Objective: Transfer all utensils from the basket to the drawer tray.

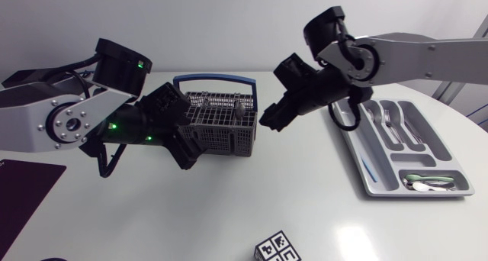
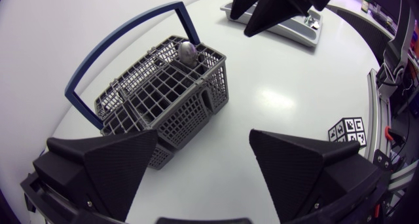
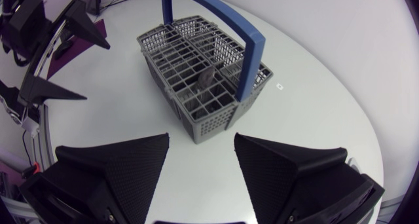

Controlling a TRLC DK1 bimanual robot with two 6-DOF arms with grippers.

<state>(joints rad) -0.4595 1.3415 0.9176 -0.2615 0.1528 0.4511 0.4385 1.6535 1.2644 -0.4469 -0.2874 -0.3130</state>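
A grey wire basket (image 1: 221, 124) with a blue handle stands mid-table. One utensil, a spoon (image 2: 188, 52), stands in its far cell, also seen as the spoon (image 3: 207, 78) in the right wrist view. My left gripper (image 1: 187, 145) hovers at the basket's left end, open and empty, with the basket (image 2: 163, 93) ahead of its fingers (image 2: 98, 165). My right gripper (image 1: 271, 119) hangs just right of the basket, open and empty, facing the basket (image 3: 196, 60). The grey drawer tray (image 1: 358, 163) lies at the right with forks (image 1: 390, 120) and spoons (image 1: 428, 185) in it.
A marker cube (image 1: 276, 248) sits near the table's front edge. A dark purple mat (image 1: 23, 194) lies at the front left. My right arm crosses above the tray's far end. White tabletop lies between basket and tray.
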